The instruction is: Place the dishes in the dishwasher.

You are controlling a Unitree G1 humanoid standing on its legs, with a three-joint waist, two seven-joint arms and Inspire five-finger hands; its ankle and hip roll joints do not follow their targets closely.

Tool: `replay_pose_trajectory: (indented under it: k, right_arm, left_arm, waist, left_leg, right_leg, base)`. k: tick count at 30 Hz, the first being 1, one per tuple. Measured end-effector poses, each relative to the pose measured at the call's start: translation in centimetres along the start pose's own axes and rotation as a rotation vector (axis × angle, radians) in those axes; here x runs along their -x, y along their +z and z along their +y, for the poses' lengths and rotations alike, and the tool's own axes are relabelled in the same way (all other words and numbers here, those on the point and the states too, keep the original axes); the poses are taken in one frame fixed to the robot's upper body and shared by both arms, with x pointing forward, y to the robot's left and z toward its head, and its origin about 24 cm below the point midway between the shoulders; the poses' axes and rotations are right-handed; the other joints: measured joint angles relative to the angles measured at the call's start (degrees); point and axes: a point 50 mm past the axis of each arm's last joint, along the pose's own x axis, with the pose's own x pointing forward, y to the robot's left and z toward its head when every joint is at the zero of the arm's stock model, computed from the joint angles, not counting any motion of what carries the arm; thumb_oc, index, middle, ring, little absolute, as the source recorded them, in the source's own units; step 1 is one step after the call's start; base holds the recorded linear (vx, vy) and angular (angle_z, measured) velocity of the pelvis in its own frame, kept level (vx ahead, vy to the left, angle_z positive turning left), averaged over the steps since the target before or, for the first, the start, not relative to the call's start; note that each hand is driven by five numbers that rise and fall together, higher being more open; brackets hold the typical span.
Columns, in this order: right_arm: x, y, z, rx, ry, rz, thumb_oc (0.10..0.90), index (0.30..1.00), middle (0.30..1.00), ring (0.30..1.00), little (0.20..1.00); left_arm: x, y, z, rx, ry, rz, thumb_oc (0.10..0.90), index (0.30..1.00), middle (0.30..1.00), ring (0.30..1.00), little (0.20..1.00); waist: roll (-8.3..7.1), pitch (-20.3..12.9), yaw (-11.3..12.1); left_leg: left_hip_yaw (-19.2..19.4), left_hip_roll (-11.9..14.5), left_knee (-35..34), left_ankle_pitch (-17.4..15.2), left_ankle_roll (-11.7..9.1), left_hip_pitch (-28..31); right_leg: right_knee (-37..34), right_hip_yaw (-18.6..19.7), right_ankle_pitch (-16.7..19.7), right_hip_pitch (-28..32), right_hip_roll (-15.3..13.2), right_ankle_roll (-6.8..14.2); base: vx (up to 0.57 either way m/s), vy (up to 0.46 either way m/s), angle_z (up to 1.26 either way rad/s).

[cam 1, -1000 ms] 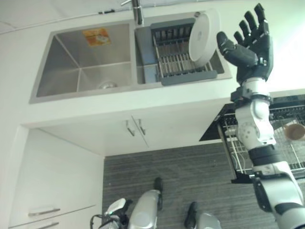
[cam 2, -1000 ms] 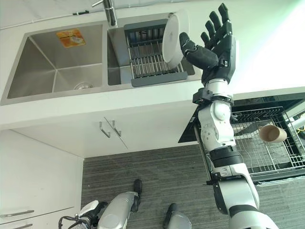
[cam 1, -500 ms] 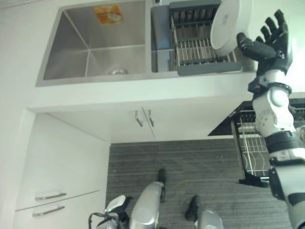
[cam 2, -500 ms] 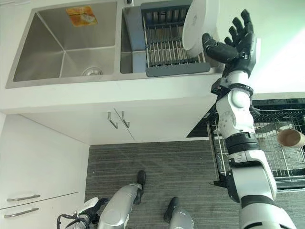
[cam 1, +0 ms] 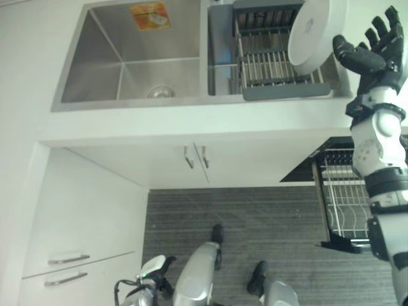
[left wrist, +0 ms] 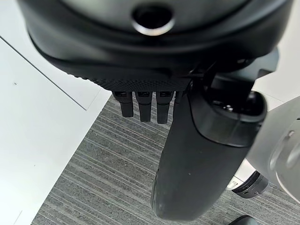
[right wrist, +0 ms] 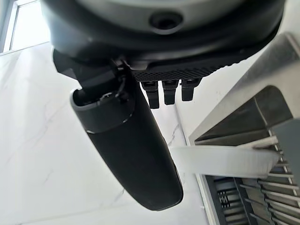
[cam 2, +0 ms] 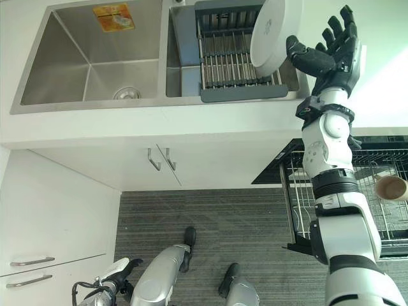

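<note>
Approaching the plate

Your right hand is open, empty, beside the upright plate; rigid, slippery, breakable, so pinch its rim.

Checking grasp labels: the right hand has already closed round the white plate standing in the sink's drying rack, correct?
Not closed. In the right eye view the right hand is open, fingers spread, beside the white plate, which stands in the drying rack.

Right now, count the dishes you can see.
2. A white plate stands on edge in the rack in the sink, beside the open right hand. A brown cup lies in the dishwasher rack. More may be hidden.
</note>
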Motion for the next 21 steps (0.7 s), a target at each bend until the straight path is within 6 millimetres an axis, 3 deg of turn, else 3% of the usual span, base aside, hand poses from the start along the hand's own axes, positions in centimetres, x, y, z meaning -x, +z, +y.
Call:
replay_pose_trajectory:
  k: [11, 21]
  right_arm:
    - [-0.5, 0.8, 0.9, -0.023, 0.042, -0.020, 0.800, 0.900, 0.900, 0.900, 0.900]
    - [-1.2, 1.2, 1.2, -0.067, 0.041, 0.008, 0.800, 0.900, 0.900, 0.900, 0.900]
  left_arm:
    - [0.0, 0.4, 0.2, 0.005, 0.006, -0.027, 0.800, 0.900, 0.900, 0.900, 0.900]
    - [0.0, 1.7, 2.1, -0.048, 0.118, -0.163, 0.800, 0.900, 0.900, 0.900, 0.900]
  waist:
    - [0.81, 1.57, 1.38]
    - [1.55, 2.17, 2.31]
  left_leg:
    - [-0.04, -0.20, 0.17, -0.04, 0.25, -0.80]
    - [-0.05, -0.59, 0.20, 0.18, 0.60, -1.74]
  right_leg:
    - [0.21, -0.08, 0.01, -0.76, -0.29, 0.02]
    - [1.19, -0.10, -0.18, -2.04, -0.79, 0.18]
  base:
    - [0.01, 0.000, 0.00]
    - [0.00, 0.000, 0.00]
